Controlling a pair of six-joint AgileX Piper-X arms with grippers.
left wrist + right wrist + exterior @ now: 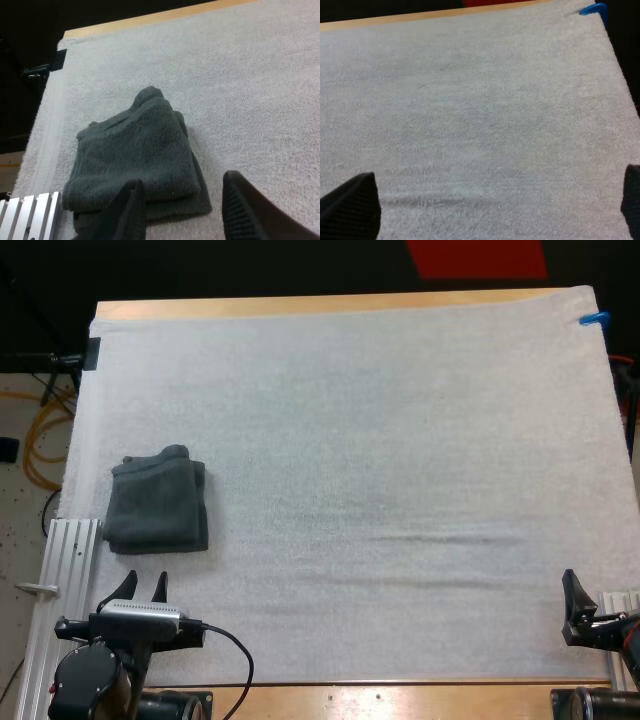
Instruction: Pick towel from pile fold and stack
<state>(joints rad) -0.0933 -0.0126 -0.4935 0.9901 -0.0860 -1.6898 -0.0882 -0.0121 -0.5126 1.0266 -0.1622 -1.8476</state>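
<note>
Grey-green folded towel (158, 504) lies at the left of the white mat (400, 440). My left gripper (145, 581) hovers just near of it, fingers spread. My right gripper (492, 202) is at the near right, also spread.

Dark grey-green folded towel (158, 502), plain terry with one ribbed band, near the left edge of the white, finely nubbed mat (380, 440). Pale wooden table (300, 306) rim at the far edge. Black, finely ribbed fingers (240, 210) on left gripper (143, 587) and right gripper (492, 205).

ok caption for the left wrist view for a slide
Open left gripper poised beside a folded towel on the white mat.
</note>
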